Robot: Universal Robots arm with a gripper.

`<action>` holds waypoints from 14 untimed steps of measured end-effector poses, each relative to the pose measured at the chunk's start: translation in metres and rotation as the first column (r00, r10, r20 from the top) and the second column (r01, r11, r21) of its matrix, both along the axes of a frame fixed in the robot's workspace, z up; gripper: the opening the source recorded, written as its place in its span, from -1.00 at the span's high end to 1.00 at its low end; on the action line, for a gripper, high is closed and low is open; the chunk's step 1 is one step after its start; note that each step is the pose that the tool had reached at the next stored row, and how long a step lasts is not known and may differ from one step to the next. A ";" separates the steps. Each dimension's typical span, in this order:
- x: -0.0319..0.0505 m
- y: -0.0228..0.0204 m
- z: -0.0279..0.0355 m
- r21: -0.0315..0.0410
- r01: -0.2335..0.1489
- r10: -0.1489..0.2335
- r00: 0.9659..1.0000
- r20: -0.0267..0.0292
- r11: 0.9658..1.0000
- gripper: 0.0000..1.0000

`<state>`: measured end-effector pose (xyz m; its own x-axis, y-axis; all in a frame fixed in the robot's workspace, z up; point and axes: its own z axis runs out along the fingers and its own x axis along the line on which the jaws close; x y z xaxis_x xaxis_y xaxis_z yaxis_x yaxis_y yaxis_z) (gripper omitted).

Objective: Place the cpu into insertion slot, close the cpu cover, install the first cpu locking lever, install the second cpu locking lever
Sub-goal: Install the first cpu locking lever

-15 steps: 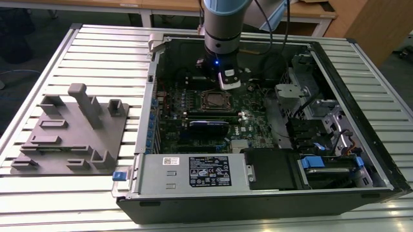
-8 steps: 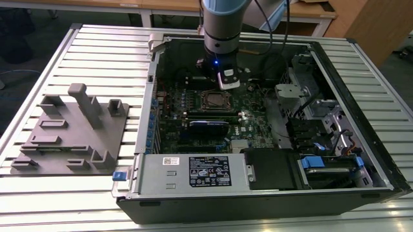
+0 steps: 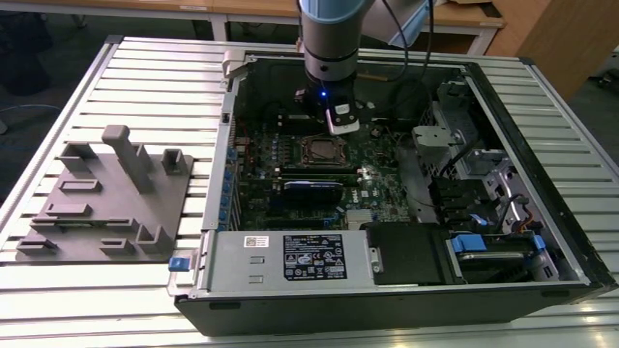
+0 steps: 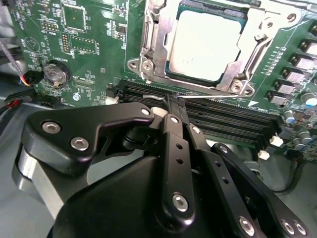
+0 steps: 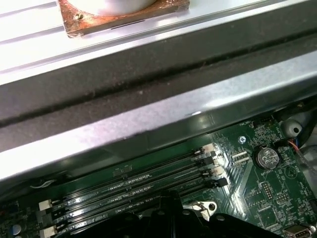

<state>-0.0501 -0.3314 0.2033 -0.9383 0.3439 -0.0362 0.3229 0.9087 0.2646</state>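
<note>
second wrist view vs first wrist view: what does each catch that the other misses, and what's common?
Second wrist view: the dull silver-grey square cpu seated under the thin silvery square-frame cpu cover, and a thin wire lever along one edge of the cover, by the gripper's tip.

First wrist view: a copper-edged plate and the grey metal case wall.

Both wrist views: the black gripper, long black memory slots, a round silver coin battery and the green motherboard.

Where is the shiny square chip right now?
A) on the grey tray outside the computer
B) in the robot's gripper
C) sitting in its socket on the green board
C: the cpu sits on the green board, framed by the cpu cover, apart from the gripper.
</note>
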 end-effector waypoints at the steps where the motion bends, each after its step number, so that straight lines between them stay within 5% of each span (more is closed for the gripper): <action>1: -0.0001 0.0000 0.0000 0.000 0.000 0.000 1.000 0.002 1.000 0.79; 5: -0.0003 -0.0001 -0.0002 0.002 0.000 0.000 1.000 0.006 1.000 0.79; 7: -0.0008 -0.0001 -0.0004 0.007 0.000 0.000 1.000 0.022 1.000 0.79; 14: -0.0023 0.0000 -0.0007 0.007 0.001 -0.001 1.000 0.029 1.000 0.79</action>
<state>-0.0524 -0.3315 0.2025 -0.9364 0.3456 -0.0614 0.3161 0.9063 0.2804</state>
